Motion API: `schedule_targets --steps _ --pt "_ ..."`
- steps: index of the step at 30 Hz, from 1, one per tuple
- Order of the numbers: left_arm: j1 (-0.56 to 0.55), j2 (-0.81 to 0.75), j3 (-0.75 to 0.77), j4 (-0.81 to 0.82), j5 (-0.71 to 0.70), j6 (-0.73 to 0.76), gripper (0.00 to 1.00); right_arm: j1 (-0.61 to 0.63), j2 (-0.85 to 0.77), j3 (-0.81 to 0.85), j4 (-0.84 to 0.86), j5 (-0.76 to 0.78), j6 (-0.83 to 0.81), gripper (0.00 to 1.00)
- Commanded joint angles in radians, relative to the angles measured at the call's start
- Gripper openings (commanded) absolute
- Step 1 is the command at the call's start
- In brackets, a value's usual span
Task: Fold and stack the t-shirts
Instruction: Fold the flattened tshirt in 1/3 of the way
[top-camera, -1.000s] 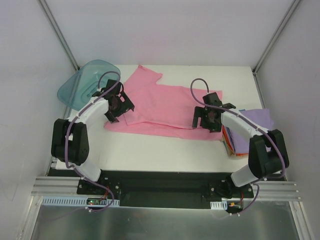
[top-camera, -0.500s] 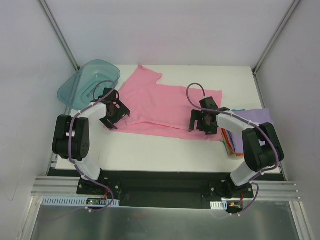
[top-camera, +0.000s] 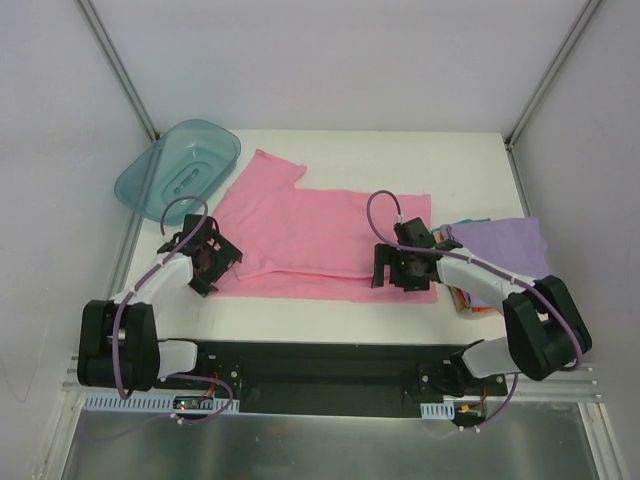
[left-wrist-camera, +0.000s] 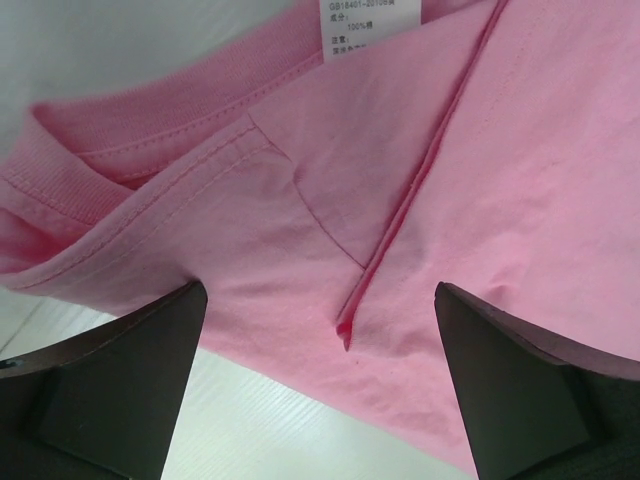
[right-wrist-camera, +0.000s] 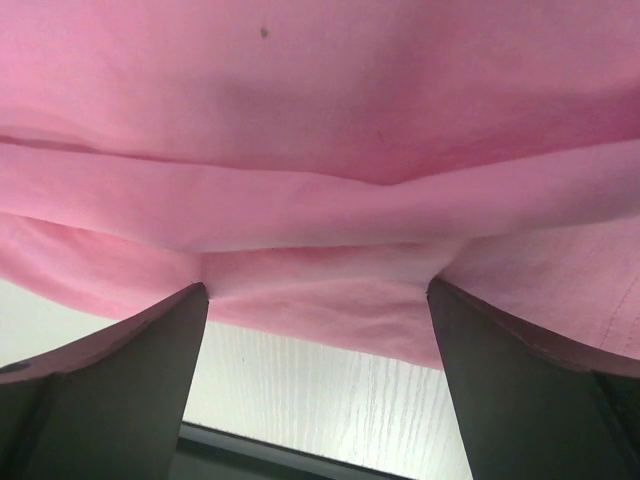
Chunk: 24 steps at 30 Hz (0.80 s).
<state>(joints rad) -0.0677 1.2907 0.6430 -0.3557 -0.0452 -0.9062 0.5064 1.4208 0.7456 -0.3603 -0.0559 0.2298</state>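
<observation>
A plain bubblegum-pink soft cloth short-sleeved t-shirt lies spread and partly folded on the white bench, stretching from the left jaws across to the right jaws. Both pairs of jaws sit low at its near edge, one at each near corner.

The left jaws stand wide open and hold nothing. In the left wrist view the two dark fingers are far apart, and the pink cloth fills the space between and ahead of them. The ribbed collar lies ahead and to the left of these jaws, the small white neck label straight ahead, and a raised seam runs back toward the middle of the gap. Bare bench shows just inside the left finger.

The right jaws are also spread wide, with nothing gripped. Layered folds of the shirt's edge cross just ahead of their fingers, with bench between them. Whether either pair touches the cloth cannot be told.

A folded lavender t-shirt tops a stack just to the right of the right jaws. A translucent teal plastic tub sits beyond the left jaws, apart from them.
</observation>
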Motion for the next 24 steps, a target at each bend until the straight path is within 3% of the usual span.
schedule_targets --steps 1,6,9,13,18,22,24 --pt "0.023 -0.120 -0.065 -0.117 -0.091 -0.010 0.99 0.047 -0.072 -0.060 -0.060 -0.033 0.048 0.96" --pt "0.025 -0.240 -0.114 -0.180 -0.099 -0.008 0.99 0.104 -0.135 -0.086 -0.074 -0.030 0.068 0.96" --pt "0.026 -0.303 -0.102 -0.180 0.016 0.018 0.99 0.115 -0.175 -0.042 -0.135 0.034 0.039 0.96" --pt "0.026 -0.385 -0.072 -0.180 0.139 0.035 0.99 0.115 -0.246 0.046 -0.199 0.195 -0.004 0.96" --pt "0.025 -0.390 -0.063 -0.164 0.150 0.026 0.98 0.115 -0.325 0.115 -0.288 0.433 0.017 0.96" --pt "0.025 -0.283 -0.060 -0.111 0.189 0.036 0.77 0.115 -0.405 0.141 -0.347 0.612 0.029 0.96" --pt "0.025 -0.234 -0.049 -0.089 0.202 0.043 0.61 0.112 -0.442 0.143 -0.365 0.634 0.026 0.96"
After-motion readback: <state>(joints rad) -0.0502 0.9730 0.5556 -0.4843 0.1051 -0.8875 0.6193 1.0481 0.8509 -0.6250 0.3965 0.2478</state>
